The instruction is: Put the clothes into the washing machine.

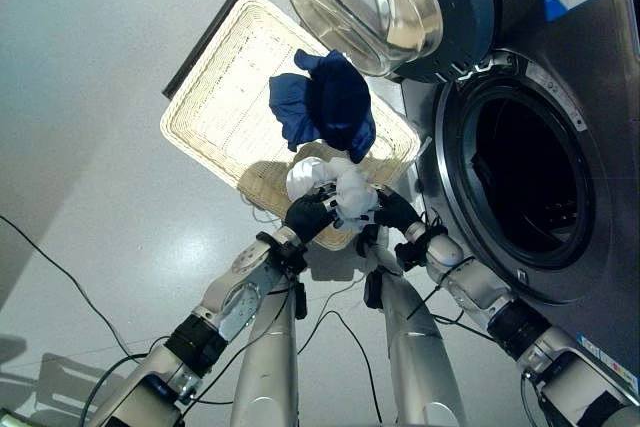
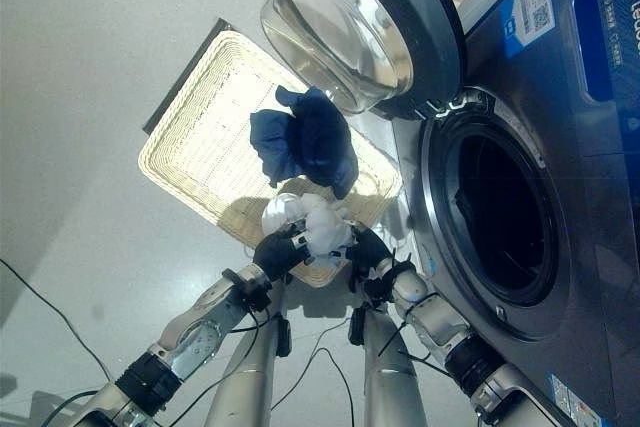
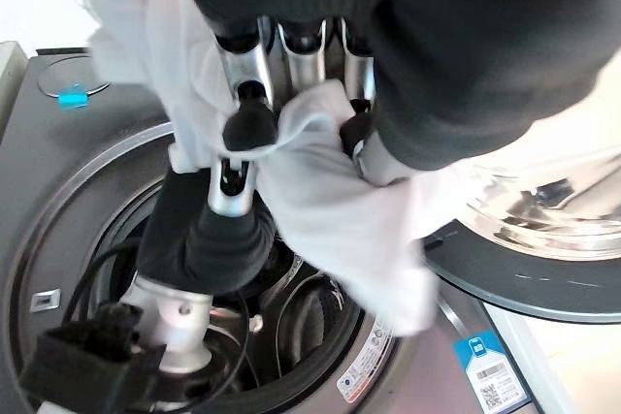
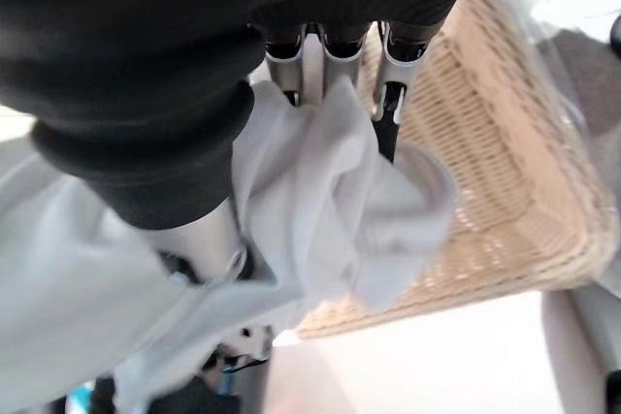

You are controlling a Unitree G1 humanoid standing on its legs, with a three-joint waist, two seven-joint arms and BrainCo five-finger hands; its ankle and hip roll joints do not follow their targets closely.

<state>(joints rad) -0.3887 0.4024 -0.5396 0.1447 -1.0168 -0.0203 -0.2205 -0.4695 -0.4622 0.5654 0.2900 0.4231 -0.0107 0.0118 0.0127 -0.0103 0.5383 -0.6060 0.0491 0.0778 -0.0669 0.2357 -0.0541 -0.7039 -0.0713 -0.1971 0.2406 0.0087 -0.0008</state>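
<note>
Washing machine (image 1: pixel 560 147) body cut off at frame edge.

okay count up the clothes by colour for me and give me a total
White garments: 1, the white garment, bunched between the left hand and the right hand at the near edge of the wicker basket.
Dark blue garments: 1, the blue garment, lying in the basket.
Total: 2 garments that I can tell apart.

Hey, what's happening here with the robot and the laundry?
The robot is holding a white garment bunched between its left hand and right hand, above the near edge of a wicker basket. A dark blue garment is in the basket. The washing machine stands to the robot's right, its door open. The white garment is not yet in the drum.
</note>
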